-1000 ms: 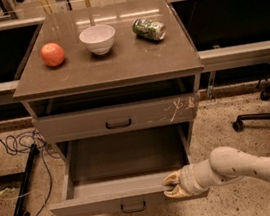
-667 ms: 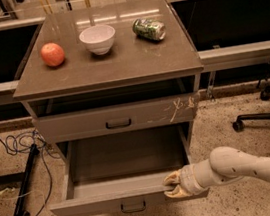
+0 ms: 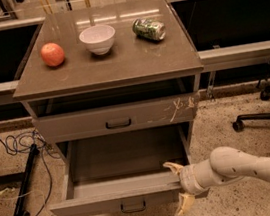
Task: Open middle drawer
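A single camera looks down from in front of the cabinet (image 3: 108,78), raised above its tabletop and facing its back edge. It stands near enough that the tabletop's four corners fill the upper frame, while the gripper (image 3: 179,189) sits low, below the front right corner, beside floor (image 3: 217,118).

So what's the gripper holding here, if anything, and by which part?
The gripper straddles the front panel of the pulled-out middle drawer near its right end, one finger above, one below; not at the handle.
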Controlling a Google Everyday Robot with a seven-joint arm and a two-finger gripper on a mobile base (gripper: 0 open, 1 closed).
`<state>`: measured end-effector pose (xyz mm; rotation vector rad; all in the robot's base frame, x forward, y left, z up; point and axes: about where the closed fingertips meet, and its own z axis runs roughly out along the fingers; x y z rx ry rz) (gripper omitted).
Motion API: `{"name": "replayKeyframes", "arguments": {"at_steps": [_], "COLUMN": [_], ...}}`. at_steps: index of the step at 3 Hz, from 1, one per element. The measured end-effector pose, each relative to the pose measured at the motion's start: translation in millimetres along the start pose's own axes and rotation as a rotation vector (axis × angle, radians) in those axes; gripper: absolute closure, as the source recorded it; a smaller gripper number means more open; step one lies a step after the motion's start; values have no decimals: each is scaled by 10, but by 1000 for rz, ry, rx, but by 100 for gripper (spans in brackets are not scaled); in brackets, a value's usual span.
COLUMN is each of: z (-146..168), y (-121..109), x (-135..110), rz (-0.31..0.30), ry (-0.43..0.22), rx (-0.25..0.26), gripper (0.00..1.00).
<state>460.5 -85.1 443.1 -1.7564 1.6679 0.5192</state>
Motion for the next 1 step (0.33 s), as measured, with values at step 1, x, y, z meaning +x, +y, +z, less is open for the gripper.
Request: {"name": "replayKeyframes", "arguments": {"at_steps": [1], "z": [0], "y": [0], "x": [0], "rz": [0], "ry": [0], "rx": [0], "gripper": [0]}}
